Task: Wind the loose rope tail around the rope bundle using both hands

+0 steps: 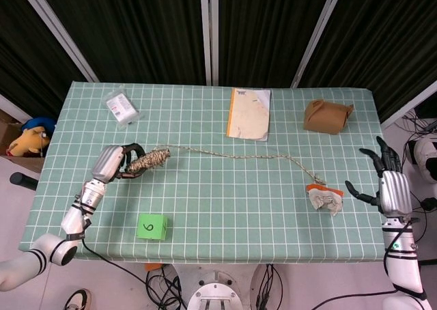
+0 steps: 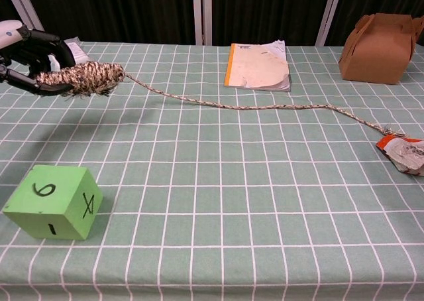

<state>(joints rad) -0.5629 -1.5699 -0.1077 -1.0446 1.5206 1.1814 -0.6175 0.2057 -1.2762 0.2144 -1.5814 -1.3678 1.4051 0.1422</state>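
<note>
Left robot hand (image 2: 30,56) gripping rope bundle (image 2: 83,77) above the surface's left edge. Right robot hand (image 1: 390,187) spread, empty (off the right edge). Best to grab rope tail (image 2: 265,105) mid-length and wind snugly.
</note>
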